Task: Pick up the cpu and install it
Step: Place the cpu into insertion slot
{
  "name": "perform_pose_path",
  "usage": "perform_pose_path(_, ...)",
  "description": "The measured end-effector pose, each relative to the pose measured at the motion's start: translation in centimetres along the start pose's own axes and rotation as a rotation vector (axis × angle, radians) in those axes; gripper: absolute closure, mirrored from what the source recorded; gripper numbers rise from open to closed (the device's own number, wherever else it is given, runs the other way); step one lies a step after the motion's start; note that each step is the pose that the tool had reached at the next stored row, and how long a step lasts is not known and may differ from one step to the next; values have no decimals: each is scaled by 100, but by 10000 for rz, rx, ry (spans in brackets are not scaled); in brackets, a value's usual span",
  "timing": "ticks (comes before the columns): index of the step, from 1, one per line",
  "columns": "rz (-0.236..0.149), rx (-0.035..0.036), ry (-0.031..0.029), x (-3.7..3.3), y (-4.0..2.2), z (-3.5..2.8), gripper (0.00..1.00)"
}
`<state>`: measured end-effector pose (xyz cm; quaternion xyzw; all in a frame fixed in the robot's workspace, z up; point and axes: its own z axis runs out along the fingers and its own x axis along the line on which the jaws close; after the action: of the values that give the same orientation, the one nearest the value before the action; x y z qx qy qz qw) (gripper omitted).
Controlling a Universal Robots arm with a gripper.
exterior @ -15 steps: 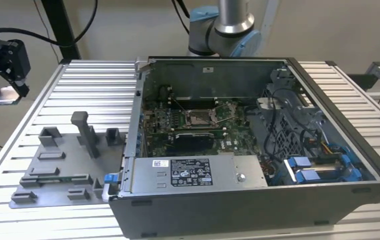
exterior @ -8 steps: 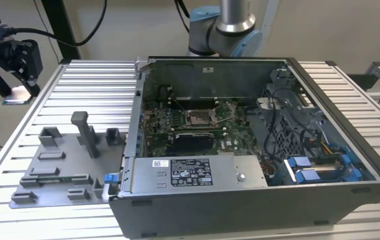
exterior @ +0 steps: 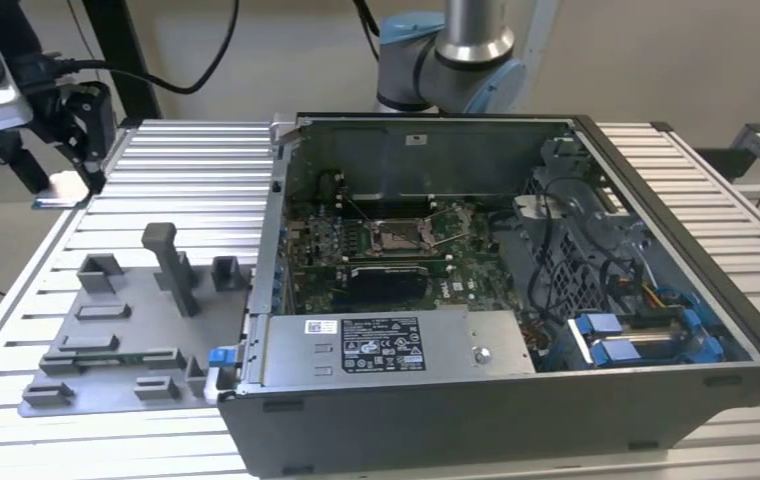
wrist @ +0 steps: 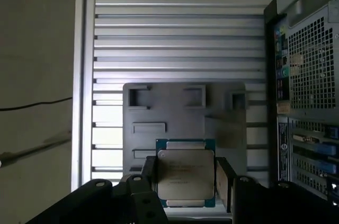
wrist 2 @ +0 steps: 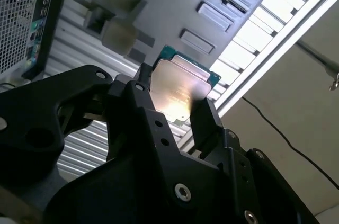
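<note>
Between the black fingers [wrist: 149,175] of the gripper [wrist: 185,179] sits the cpu [wrist: 185,171], clenched by two opposite edges, its pale metal lid and teal rim plain in both wrist views. Beyond it in the first wrist view lies the grey fixture plate [wrist: 175,113] on the slatted aluminium table [wrist: 175,23]. Seen from the exterior view, the gripper hangs high over the fixture plate on the exterior view's left, well apart from the open computer case [exterior: 487,420]. Inside the case, the motherboard socket [exterior: 398,235] looks uncovered, though that is hard to judge.

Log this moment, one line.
state: holding | gripper: shut on cpu | cpu: between fingers, above grey fixture plate
</note>
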<state>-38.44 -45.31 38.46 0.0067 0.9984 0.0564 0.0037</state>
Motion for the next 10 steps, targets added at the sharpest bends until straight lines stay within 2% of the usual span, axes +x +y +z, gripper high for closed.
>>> perform_pose_path(2,5,1,43,-67,1,1,100)
perform_pose_path(7,6,2,51,-227,3,2,100)
perform_pose_path(10,6,1,50,-287,4,2,100)
